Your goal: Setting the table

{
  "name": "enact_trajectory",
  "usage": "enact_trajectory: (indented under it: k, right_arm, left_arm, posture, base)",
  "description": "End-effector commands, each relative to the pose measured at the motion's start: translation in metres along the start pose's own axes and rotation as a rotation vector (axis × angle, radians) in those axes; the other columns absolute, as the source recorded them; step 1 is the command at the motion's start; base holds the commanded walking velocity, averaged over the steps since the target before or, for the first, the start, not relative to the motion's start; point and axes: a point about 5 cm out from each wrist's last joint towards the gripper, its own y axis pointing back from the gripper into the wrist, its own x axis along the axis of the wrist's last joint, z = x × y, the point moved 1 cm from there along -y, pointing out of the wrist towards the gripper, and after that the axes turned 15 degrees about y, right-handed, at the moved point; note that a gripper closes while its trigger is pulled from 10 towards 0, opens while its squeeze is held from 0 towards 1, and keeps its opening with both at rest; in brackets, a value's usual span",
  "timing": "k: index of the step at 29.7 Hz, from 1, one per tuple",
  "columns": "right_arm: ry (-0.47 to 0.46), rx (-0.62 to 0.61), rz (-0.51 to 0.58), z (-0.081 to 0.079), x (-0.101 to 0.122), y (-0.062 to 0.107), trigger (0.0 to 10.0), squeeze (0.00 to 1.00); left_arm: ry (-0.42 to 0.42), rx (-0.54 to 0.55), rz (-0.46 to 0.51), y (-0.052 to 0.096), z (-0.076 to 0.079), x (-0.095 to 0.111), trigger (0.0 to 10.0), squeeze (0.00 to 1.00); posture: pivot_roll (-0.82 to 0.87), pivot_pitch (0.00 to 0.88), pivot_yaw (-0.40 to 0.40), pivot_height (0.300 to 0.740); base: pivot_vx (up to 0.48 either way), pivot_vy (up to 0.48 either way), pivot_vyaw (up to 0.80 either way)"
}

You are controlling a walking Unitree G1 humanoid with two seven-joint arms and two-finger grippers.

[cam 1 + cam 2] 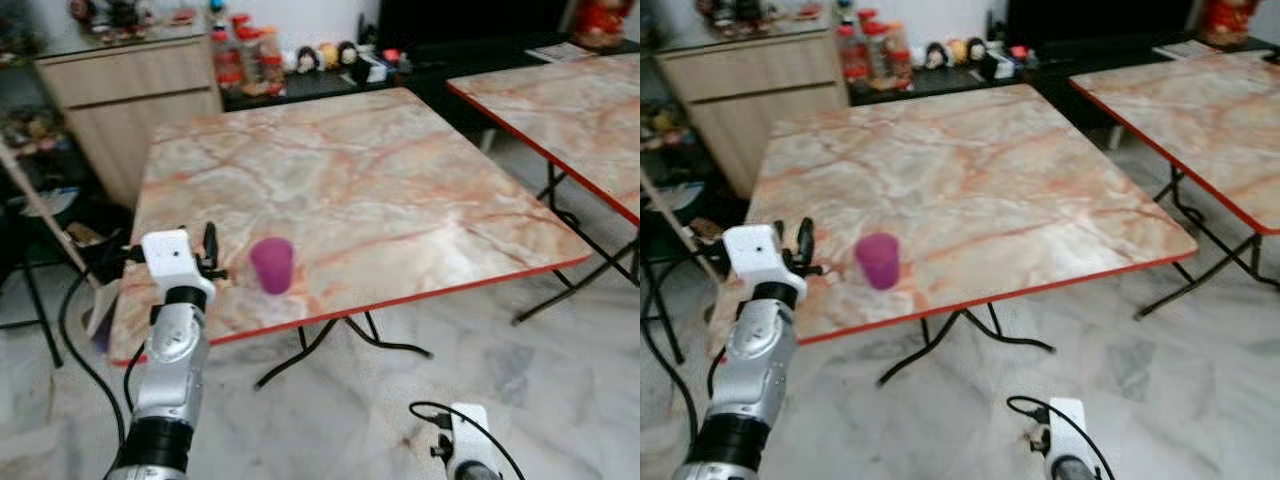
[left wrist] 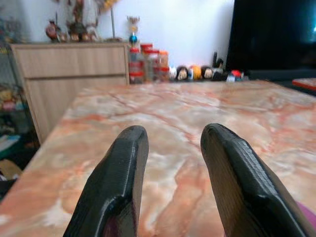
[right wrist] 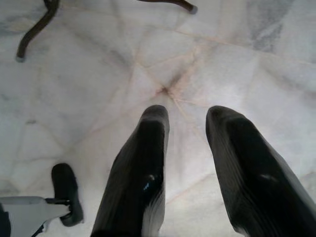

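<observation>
Floor (image 1: 560,400): pale marble tiles across the lower part of the frame, under and around both tables
Near table (image 1: 400,190): square top with orange-veined marble pattern and red edge, on black folding legs, taking the middle of the frame
Second table (image 1: 570,110): same pattern and red edge, at the upper right, cut off by the frame border
Cabinet (image 1: 130,85): light wood with drawers, upper left, small figures and ornaments on top
Low dark shelf (image 1: 300,85): behind the near table at top centre, carrying red-lidded jars (image 1: 245,55) and a row of small toy figures (image 1: 335,55)
Left arm (image 1: 170,370): silver, rising from the lower left corner to the near table's front left edge
Left gripper (image 2: 170,148): just over the near table's front left part, pointing along the tabletop toward the cabinet side; its two black fingers stand apart with bare tabletop between them, holding nothing
Right gripper (image 3: 187,133): low at the bottom right of the head views, aimed down at the floor; its fingers are spread with tiles showing between them, released
Cup (image 1: 272,265): purple, upright on the near table, lower left of centre, close to the front red edge and just right of the left gripper, not touching it
</observation>
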Motion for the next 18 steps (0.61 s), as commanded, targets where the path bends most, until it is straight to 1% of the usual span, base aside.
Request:
enact_trajectory:
  k: [1, 4, 8, 16, 18]
  right_arm:
    - [-0.006, 0.014, -0.002, -0.0071, -0.0021, 0.0011, 10.0, 0.00]
    - [-0.004, 0.017, -0.009, -0.0072, -0.0044, 0.0015, 10.0, 0.00]
    - [-0.024, 0.000, 0.000, -0.0028, 0.0003, 0.0001, 10.0, 0.00]
    - [-0.024, 0.004, 0.007, -0.0038, 0.0014, 0.0001, 10.0, 0.00]
    - [-0.021, 0.007, 0.006, -0.0044, 0.0009, 0.0002, 10.0, 0.00]
  left_arm:
    - [-0.026, 0.018, 0.001, 0.0014, -0.0109, 0.0052, 10.0, 0.00]
    - [-0.031, 0.023, 0.002, 0.0035, -0.0142, 0.0067, 10.0, 0.00]
    - [-0.037, 0.020, -0.008, 0.0061, -0.0187, 0.0064, 10.0, 0.00]
    - [-0.028, 0.022, 0.007, 0.0020, -0.0173, 0.0123, 10.0, 0.00]
    - [-0.023, 0.020, 0.012, 0.0016, -0.0169, 0.0139, 10.0, 0.00]
  posture:
    - [0.09, 0.000, 0.067, 0.740]
    - [0.10, 0.000, 0.066, 0.740]
    - [0.09, 0.000, 0.069, 0.740]
    - [0.10, 0.000, 0.064, 0.740]
    - [0.11, 0.000, 0.061, 0.740]
  base:
    - [0.375, 0.000, 0.00]
    - [0.375, 0.000, 0.00]
    - [0.391, 0.000, 0.00]
    - [0.394, 0.000, 0.00]
    - [0.000, 0.000, 0.00]
